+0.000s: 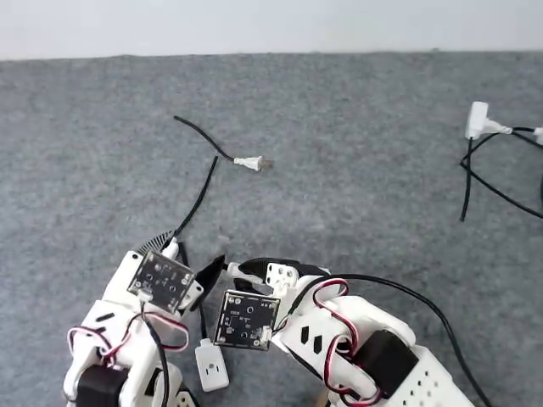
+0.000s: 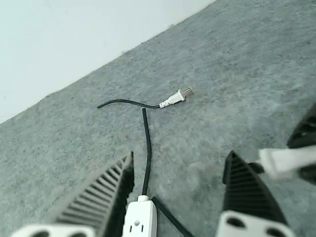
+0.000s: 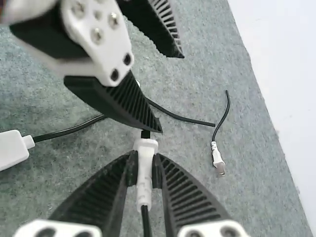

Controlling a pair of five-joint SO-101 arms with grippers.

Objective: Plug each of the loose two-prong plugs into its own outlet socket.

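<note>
A loose white two-prong plug on a short black cord lies on the grey carpet ahead of both arms. My left gripper is open, well above the carpet, over a white outlet socket whose black cord runs toward the loose plug. Just beside it, my right gripper is shut on a second white plug, tip pointing at the left gripper's ribbed fingers.
Another white socket on a black cord lies between the two arm bases. At the far right, a white socket sits with black cords trailing from it. A pale wall bounds the carpet at the back.
</note>
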